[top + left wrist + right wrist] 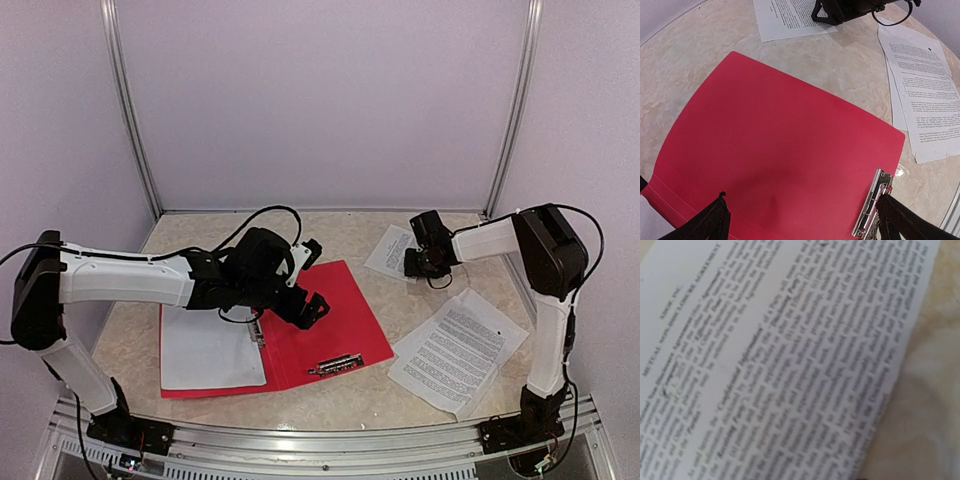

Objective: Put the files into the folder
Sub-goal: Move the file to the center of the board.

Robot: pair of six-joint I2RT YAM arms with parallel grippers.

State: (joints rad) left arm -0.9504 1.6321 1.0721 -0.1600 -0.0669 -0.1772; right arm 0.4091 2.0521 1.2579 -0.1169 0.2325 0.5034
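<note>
We look down on a pale marbled table (pixel 400 300) inside a white-walled booth. The red folder (pixel 340 320) lies open across its middle, with one white sheet (pixel 205 350) on its left half and a metal clip (pixel 335 365) near the lower edge of its right half. We judge the task barely begun: one sheet at most is in, and the other files lie out on the table to the right. These are a printed stack (pixel 458 350) near the front and a single printed sheet (pixel 385 250) farther back. The left gripper (pixel 316 280) hovers over the folder's right half, jaws spread wide, holding nothing. The right gripper (pixel 415 265) is down at the far sheet's right edge. Its wrist camera shows only blurred print, so we cannot tell whether its jaws, about half open and closing, have the paper.
</note>
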